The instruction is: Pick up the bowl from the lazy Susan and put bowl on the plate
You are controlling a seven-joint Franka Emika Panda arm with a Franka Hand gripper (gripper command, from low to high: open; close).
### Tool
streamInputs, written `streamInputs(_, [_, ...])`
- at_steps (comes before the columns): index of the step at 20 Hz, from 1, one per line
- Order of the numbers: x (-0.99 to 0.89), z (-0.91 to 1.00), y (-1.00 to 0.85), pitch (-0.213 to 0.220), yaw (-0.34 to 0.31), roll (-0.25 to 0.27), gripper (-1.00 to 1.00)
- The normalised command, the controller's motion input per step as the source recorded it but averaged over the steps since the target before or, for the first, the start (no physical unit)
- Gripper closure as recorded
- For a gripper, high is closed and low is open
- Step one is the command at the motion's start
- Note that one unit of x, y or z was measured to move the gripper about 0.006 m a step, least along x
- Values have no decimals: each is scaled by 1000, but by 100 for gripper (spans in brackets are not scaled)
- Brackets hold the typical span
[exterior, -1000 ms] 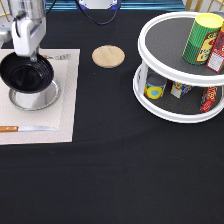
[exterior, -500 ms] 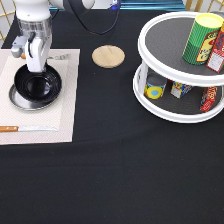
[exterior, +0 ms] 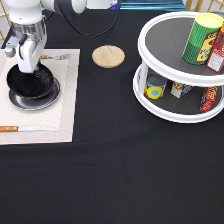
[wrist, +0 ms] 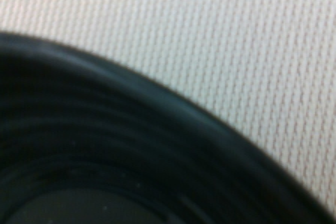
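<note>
- Now my gripper [exterior: 28,67] is lowering the bowl [exterior: 31,82] toward the plate [exterior: 48,99] (placemat, exterior view's left).
- It's closed on the bowl's rim.
- The lazy Susan [exterior: 150,97] holds cans and boxes.

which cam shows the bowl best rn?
Exterior view: the whole bowl is held just above the plate, with the gripper at its upper rim. Wrist view shows only a close slice of ribbed black wall against the white mat.

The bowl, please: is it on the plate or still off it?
Still off it. The black bowl is held upright over the silver plate, whose rim shows around the bowl's lower edge, with the gripper at the bowl's rim.
</note>
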Motion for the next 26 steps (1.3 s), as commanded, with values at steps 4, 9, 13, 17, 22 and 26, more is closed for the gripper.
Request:
streamInputs(4, [719,9,165,245,12,60,100])
streamInputs(9, [792,174,235,254,45,30,100])
streamInputs(13, [552,20,136,250,46,36,100])
streamInputs(17, [140,51,93,224,22,19,-100])
streamInputs(22, [51,546,43,233,18,-12,-100])
streamInputs(26, [64,986,44,178,1,-66,-100])
